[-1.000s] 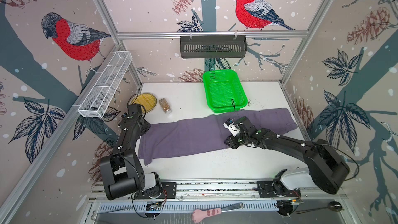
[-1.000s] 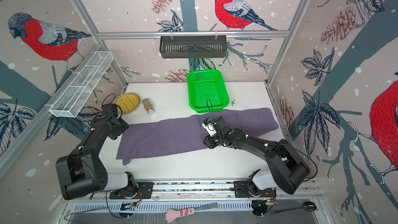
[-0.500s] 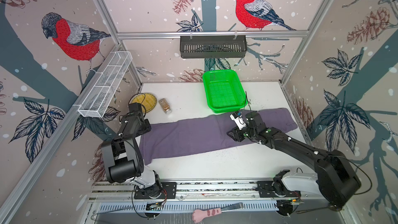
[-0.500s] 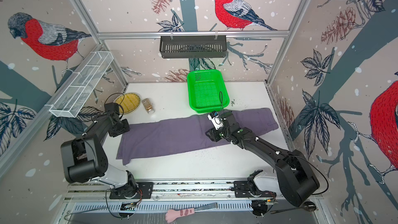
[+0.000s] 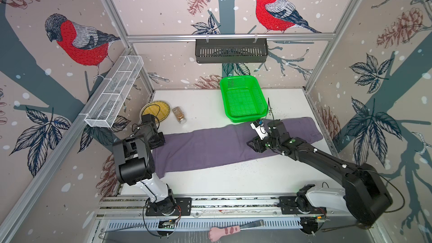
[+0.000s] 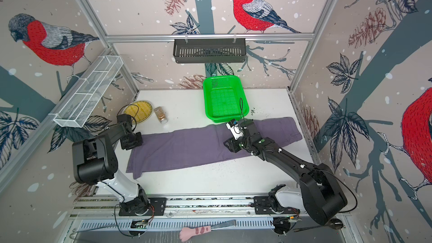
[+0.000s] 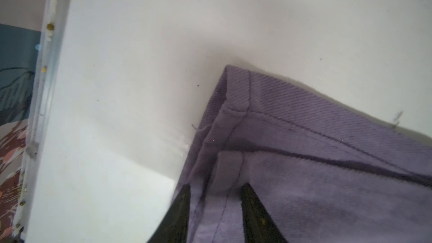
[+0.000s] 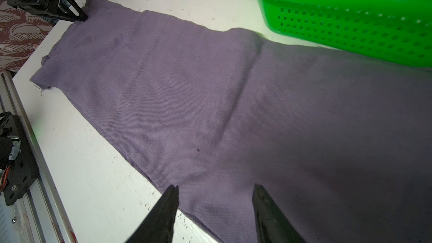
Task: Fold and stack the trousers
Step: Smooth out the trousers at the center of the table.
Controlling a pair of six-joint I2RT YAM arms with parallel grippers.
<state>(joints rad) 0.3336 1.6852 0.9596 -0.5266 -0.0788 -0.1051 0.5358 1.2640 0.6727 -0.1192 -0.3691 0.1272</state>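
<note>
One pair of trousers, two parted tools: left tool straddles hem, right tool hovers.

Open table in front of the trousers; behind, green basket against them, jar and plate.
</note>
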